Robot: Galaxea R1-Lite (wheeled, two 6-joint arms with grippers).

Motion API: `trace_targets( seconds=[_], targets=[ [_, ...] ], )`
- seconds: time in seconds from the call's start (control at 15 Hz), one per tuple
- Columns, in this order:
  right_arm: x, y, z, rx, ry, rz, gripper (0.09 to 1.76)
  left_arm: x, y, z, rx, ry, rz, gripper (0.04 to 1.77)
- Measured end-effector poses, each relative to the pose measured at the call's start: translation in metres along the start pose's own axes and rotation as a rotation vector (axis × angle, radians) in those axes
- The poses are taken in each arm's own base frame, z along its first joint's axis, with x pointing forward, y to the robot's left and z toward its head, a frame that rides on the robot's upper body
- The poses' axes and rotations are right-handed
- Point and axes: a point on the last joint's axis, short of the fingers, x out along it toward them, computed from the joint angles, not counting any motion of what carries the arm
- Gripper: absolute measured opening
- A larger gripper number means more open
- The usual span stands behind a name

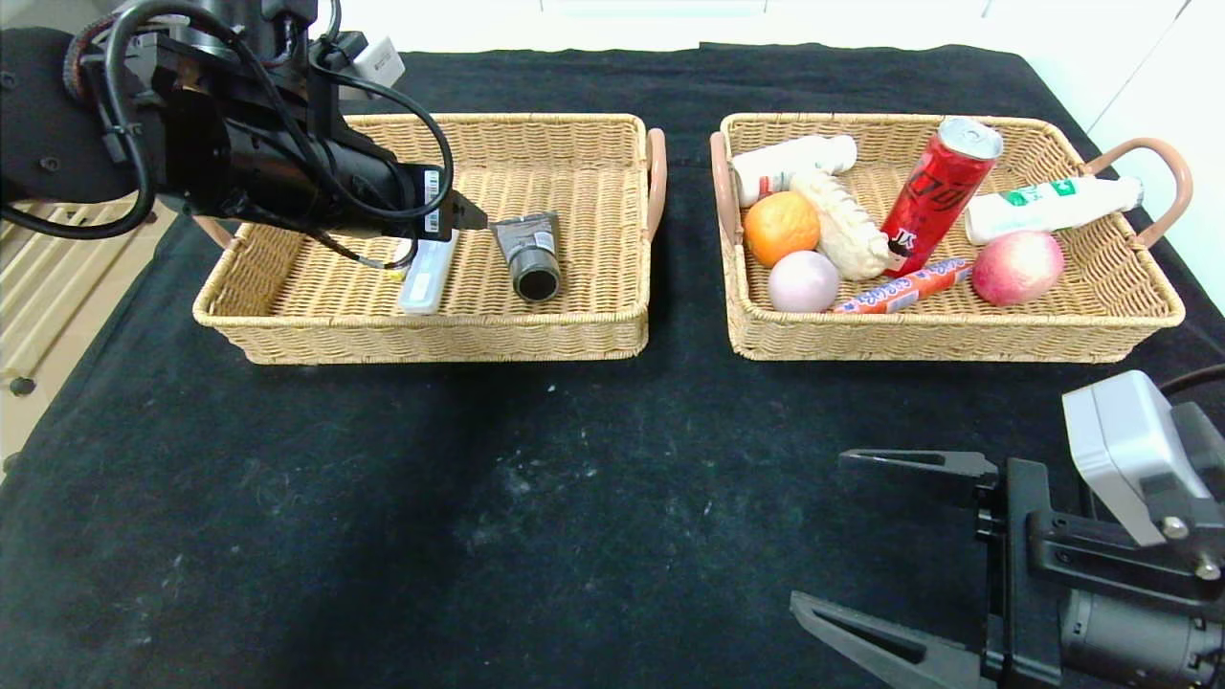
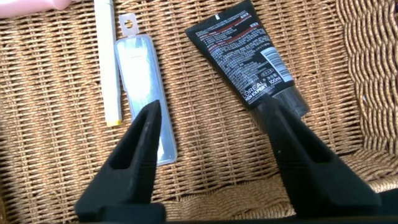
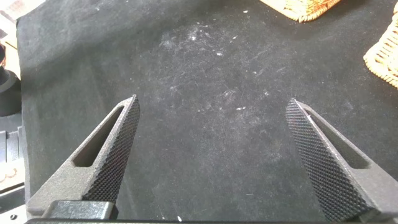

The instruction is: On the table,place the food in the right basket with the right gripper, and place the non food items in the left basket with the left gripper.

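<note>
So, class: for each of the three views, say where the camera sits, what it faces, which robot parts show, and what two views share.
Head view: on the head, looking forward and down at two baskets; both arms show.
Left wrist view: on the left wrist, over the left basket; open left pincer above the tube.
Right wrist view: on the right wrist, facing the black cloth; open right pincer.
Shared: the tube shows in head and left wrist views.
</note>
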Motion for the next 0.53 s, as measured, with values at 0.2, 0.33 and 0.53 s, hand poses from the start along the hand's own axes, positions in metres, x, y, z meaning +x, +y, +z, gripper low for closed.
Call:
trace_targets(
  seconds=[0.2,0.33,0.53],
  targets=[
    [0.0000,0.0000,0.0000,0.000,0.000,0.000,1.71,0.0001,-0.0002,-0.0009,-0.001,0.004,0.001,1.37],
    [0.0000,0.0000,-0.0002,0.001,0.001,0.000,1.71,0.0005,-0.0020,-0.0019,-0.008,0.008,-0.002,1.45],
    [-0.0005,-0.0012,0.0005,0.000,-0.002,-0.007,1.71,-0.0038,-0.0030,-0.0030,-0.006,0.017,-0.006,1.53]
  ],
)
